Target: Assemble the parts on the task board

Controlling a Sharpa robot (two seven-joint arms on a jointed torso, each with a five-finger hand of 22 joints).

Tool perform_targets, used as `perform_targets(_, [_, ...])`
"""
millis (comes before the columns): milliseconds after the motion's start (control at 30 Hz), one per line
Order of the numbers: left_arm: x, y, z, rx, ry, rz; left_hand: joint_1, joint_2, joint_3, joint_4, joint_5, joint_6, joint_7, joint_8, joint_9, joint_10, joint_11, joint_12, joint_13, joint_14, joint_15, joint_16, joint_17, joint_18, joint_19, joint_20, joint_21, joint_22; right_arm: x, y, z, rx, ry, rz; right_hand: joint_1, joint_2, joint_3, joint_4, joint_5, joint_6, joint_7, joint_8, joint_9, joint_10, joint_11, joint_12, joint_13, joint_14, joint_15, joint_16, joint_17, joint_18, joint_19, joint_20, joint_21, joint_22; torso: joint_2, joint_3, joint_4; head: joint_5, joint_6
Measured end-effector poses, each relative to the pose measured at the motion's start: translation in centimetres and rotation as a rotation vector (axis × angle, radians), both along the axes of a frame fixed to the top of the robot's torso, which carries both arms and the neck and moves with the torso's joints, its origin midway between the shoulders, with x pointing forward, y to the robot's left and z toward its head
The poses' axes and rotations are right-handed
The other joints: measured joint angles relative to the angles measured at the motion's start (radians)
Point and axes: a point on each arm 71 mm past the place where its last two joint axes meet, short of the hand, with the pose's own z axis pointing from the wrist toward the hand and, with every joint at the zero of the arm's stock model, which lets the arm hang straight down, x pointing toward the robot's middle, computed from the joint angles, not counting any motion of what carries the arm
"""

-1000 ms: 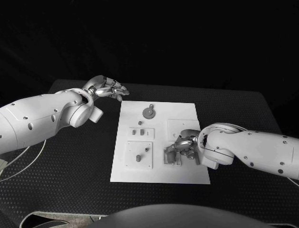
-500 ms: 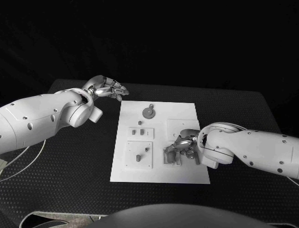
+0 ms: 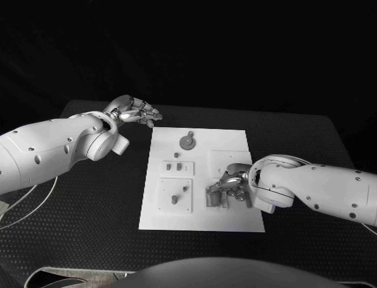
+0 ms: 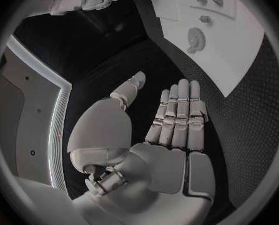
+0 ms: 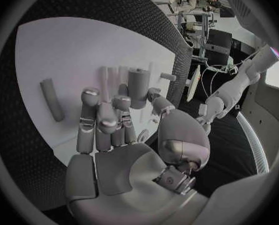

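My right hand point(image 3: 229, 187) is down on the near right part of the task board point(image 3: 231, 141), fingers curled round a grey cylinder point(image 5: 138, 87) that I hold there. Another grey peg point(image 5: 51, 99) lies flat on the board just beside it. My left hand point(image 3: 136, 111) hangs above the dark surface point(image 3: 93, 210) off the board's far left corner, fingers straight, side by side, holding nothing. A round part point(image 3: 187, 142) sits near the board's far edge. I can read no writing anywhere.
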Motion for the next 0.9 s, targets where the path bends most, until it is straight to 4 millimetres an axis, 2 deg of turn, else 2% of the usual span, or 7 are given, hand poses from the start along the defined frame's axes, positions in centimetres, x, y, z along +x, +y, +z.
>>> perform_targets(433, [0.01,0.01,0.0,0.0,0.0,0.0,0.0,0.0,0.0,0.0,0.0,0.0,0.0,0.0,-0.001,0.0,0.0,0.0,-0.001,0.0,0.0,0.0,0.001,0.0,0.0,0.0,0.0,0.0,-0.06,0.08,-0.05,-0.003,0.0,0.0,-0.011,-0.005,0.005,0.0,-0.001,0.001,0.0,-0.002,0.001,0.0,0.0,0.0,0.0,0.0,0.0,0.0,0.0,0.0,0.0,0.0,0.0,0.0,0.0,0.0006,-0.0004,0.002,0.0])
perform_targets(567, [0.01,0.0,-0.01,0.0,0.0,0.0,0.0,0.0,0.0,0.0,0.0,0.0,0.0,0.0,-0.001,0.0,0.0,0.0,-0.001,0.0,0.0,0.0,0.001,0.0,0.0,0.0,0.0,0.0,-0.07,0.08,-0.05,-0.004,-0.002,0.001,-0.025,-0.018,0.03,-0.011,-0.001,0.002,0.001,-0.005,0.001,0.0,0.0,-0.004,0.0,0.0,0.0,0.0,-0.001,0.0,0.0,0.0,0.0,0.0,0.0,0.0006,-0.0004,0.002,0.0])
perform_targets(733, [0.01,0.02,-0.01,0.0,0.001,0.0,0.0,0.0,0.0,0.0,0.0,0.0,0.0,0.0,-0.001,0.0,0.0,0.0,-0.001,0.0,0.0,-0.004,0.002,0.0,0.0,0.0,0.0,-0.001,-0.07,0.08,-0.06,-0.006,-0.004,0.003,-0.051,-0.047,0.042,0.001,-0.001,0.001,0.003,-0.011,0.002,0.002,0.002,-0.005,0.0,-0.001,0.001,0.0,-0.002,0.0,0.001,0.001,-0.006,0.0,0.0,0.0005,-0.0004,0.002,0.0])
perform_targets(900, [0.01,0.01,-0.01,0.001,0.001,0.0,0.0,0.0,0.0,0.0,0.0,0.0,0.0,0.0,-0.001,0.0,0.0,0.0,-0.001,0.0,0.0,-0.004,0.002,0.0,0.0,0.0,0.0,-0.001,-0.08,0.07,-0.08,-0.008,-0.005,0.004,-0.056,-0.11,0.064,0.035,0.0,-0.004,0.008,-0.014,0.006,0.002,0.002,-0.008,0.001,-0.002,0.002,-0.004,-0.002,0.0,-0.001,-0.004,-0.011,0.0,0.0,0.0006,-0.0004,0.002,-0.001])
